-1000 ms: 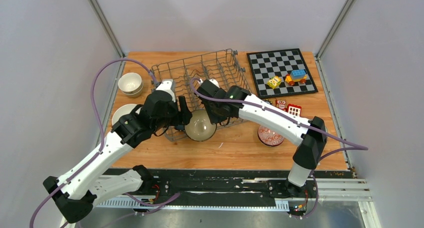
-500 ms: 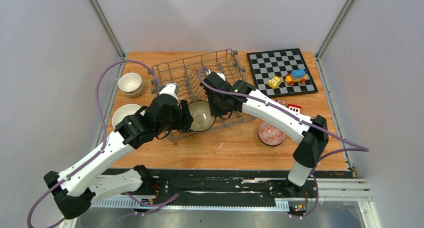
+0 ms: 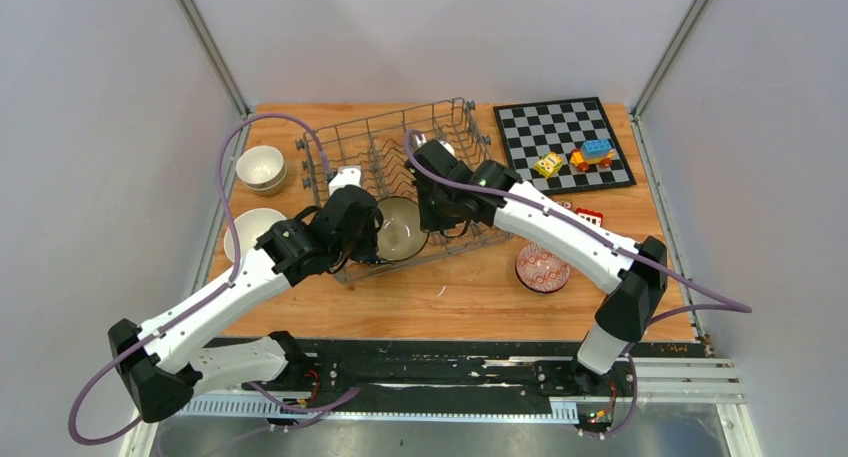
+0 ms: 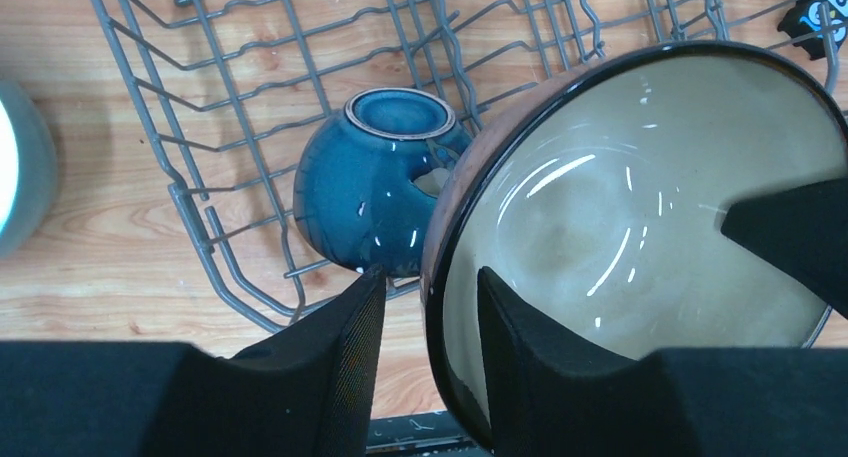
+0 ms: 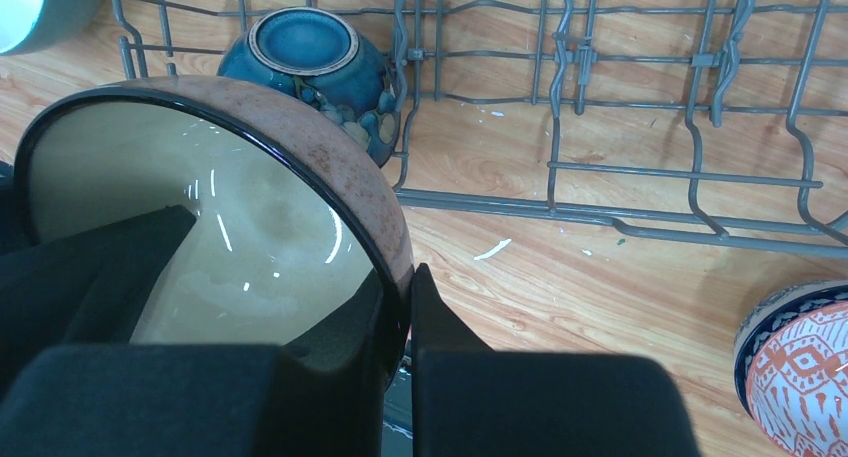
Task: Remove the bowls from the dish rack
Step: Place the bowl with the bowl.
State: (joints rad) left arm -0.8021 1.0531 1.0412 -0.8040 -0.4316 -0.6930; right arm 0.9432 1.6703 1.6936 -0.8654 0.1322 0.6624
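**Two claws on one bowl: drop risk at the swap**

Tan bowl [image 4: 620,197] hangs tipped on edge over the near side of the rack [image 3: 440,142], not yet clear of it. Right claw [image 5: 400,277] is clenched on the rim, one finger inside and one out. Left claw [image 4: 430,275] straddles the opposite rim but is released, w/ gaps showing on both sides of the lip.

What could go wrong:

- Right lets go before left bites: bowl drops on the wires or on the blue bowl [image 4: 375,192].
- One rim pinch on slick glaze, big bowl: prob pivots or slides out if the wrist jerks.
- Both clenched and arms pulling diff ways: bowl twists free, or the rim chips.
- Blue bowl sits foot-up in the rack's near-left corner, just beside the tan lip. Touching or not, can't tell. A swing that way knocks the two together.
- Low exit: the lip catches the tines or the near wall and tips the rack.
- Right arm's cable [image 3: 408,147] loops over the rack and could snag a tine.

Further out on the counter [image 3: 470,297]: white bowls [image 3: 261,167] and a pale bowl [image 3: 243,232] to the left, the pale one partly under the left arm, and a patterned bowl [image 3: 541,270] to the right. A hasty set-down near any of them risks a clash, esp. on the left.
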